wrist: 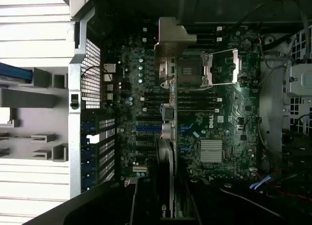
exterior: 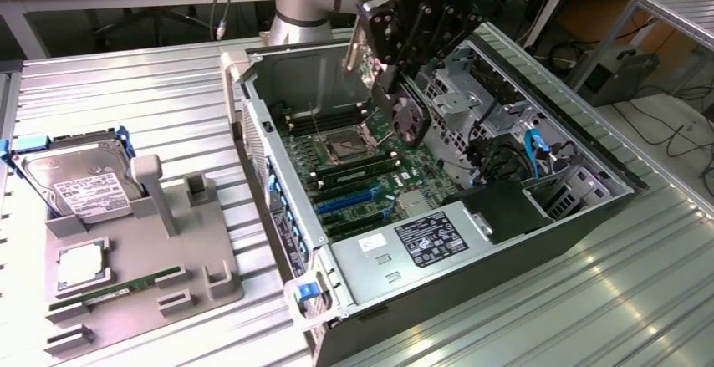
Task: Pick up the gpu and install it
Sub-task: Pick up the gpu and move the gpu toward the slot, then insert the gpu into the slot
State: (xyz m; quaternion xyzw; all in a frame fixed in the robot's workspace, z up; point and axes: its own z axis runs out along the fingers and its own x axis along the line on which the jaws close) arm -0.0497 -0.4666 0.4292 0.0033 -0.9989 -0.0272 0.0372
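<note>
The gripper (exterior: 393, 79) clasps the gpu (exterior: 406, 120) edge-down well above the motherboard (exterior: 419, 170), over the open computer case (exterior: 251, 120). Any tilt or offset could jam the card's edge beside the motherboard's blue slots (exterior: 340, 203), or catch its bracket.

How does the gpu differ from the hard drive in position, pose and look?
The gpu hangs in the gripper over the open computer case; the hard drive sits in the grey holder at the exterior view's left. The gpu stands on edge; the hard drive leans back, label up. The gpu shows a dark round fan; the hard drive is silver with a white label. Both are flat, rectangular parts.
</note>
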